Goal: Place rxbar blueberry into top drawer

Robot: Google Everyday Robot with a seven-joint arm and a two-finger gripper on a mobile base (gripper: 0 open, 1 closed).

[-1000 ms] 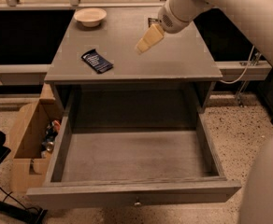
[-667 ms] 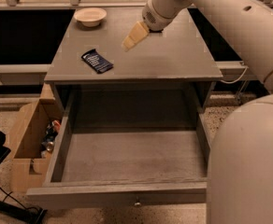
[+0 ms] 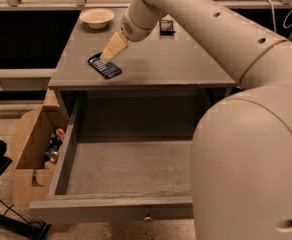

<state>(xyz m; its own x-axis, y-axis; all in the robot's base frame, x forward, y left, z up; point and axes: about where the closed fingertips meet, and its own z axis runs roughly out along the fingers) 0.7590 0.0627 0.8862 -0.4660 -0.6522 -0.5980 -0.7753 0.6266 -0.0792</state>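
Camera view shows the tan end effector (image 3: 109, 51) poised just above the flat dark navy-blue rxbar blueberry wrapper (image 3: 106, 67), which lies near the front-left corner of the grey wooden surface (image 3: 176, 64). Whether it is open or closed cannot be told. A good grasp would likely span the bar's narrow width, then lift clear of the front edge before lowering into the open grey top drawer (image 3: 131, 166).
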